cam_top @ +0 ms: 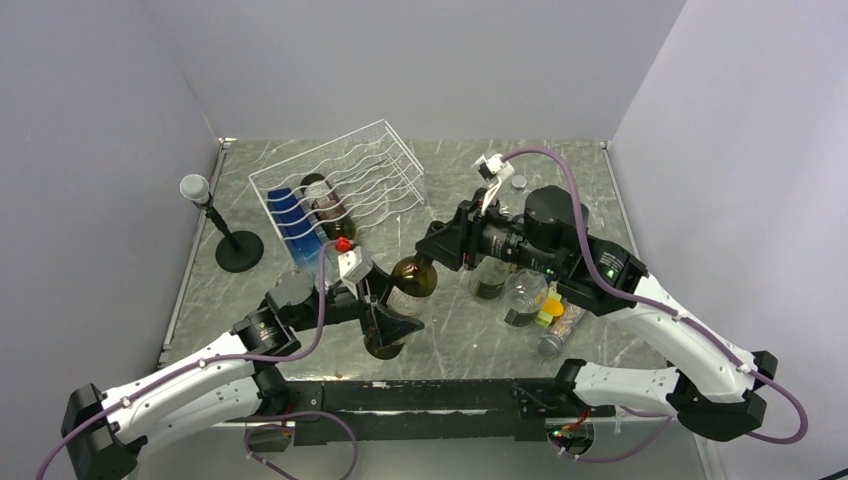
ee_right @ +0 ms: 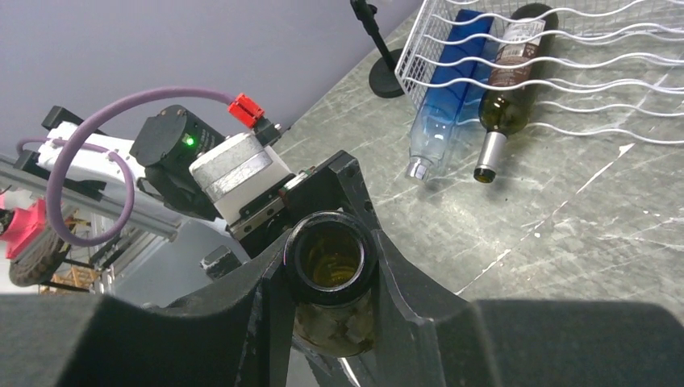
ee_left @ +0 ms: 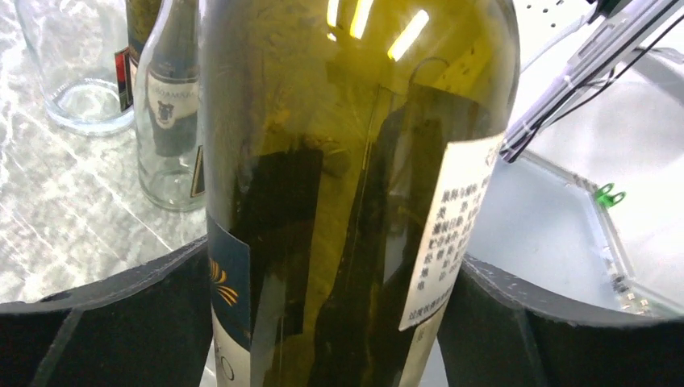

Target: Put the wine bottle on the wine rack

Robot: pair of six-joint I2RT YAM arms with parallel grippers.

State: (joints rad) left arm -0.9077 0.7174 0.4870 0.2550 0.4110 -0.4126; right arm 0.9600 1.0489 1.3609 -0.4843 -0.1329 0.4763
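Bottle [cam_top: 413, 276] lies between both grippers in the top view: the right gripper [cam_top: 440, 248] at its neck, the left gripper [cam_top: 388, 328] around its body, and the rack [cam_top: 370, 170] on the table [cam_top: 600, 200] beyond both, apart from it. In the left wrist view, the fingers [ee_left: 121, 314] flank the olive glass closely on both sides; whether they press on it I cannot tell. In the right wrist view, that gripper is clenched on the neck just below the open mouth, the rack ahead to its right.

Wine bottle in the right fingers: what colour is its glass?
The wine bottle is olive-green glass; the left wrist view shows it best.
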